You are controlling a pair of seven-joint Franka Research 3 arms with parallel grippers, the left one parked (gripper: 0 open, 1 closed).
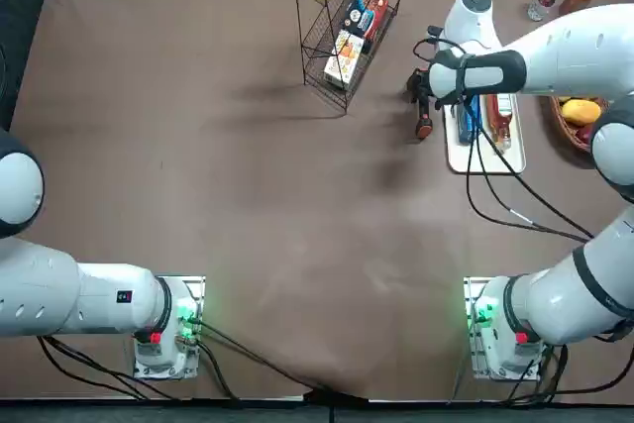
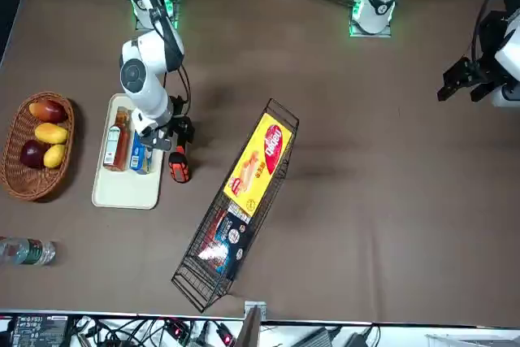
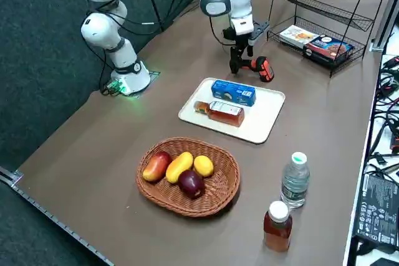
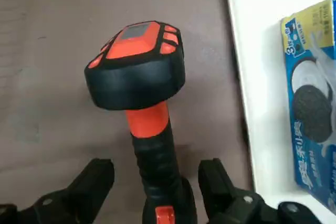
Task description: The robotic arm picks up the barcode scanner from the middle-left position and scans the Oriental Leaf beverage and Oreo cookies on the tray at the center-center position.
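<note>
The right gripper [image 4: 156, 174] is open, with its two fingers set apart on either side of the ribbed black handle of the barcode scanner [image 4: 164, 166]; in the right wrist view a gap is seen between each fingertip and the handle, so nothing is gripped. The scanner's broad head, with orange-red panels and a small grey window, is turned away from the tray [image 3: 265, 119], and the whole device is located just beside the tray, on the robot's left of it. Whether the scanner is touched by any hidden part of the gripper cannot be told. On the white tray, the blue pack of Oreo cookies [image 3: 234, 92] is laid nearer the scanner, and the Oriental Leaf beverage [image 3: 225, 113] is laid on its side next to it, its cap directed toward the robot's side of the table [image 2: 317, 152]. Beyond the tray, on the robot's right, a round wicker basket [image 3: 188, 207] is filled with fruit [image 3: 179, 167]. Near the table's far edge, a clear bottle [image 3: 295, 182] and a reddish-brown bottle with a white cap [image 3: 277, 228] are stood upright. To the scanner's left and farther out, a black wire rack [image 2: 195, 274] is placed, with a yellow box [image 2: 258, 164] on it.
</note>
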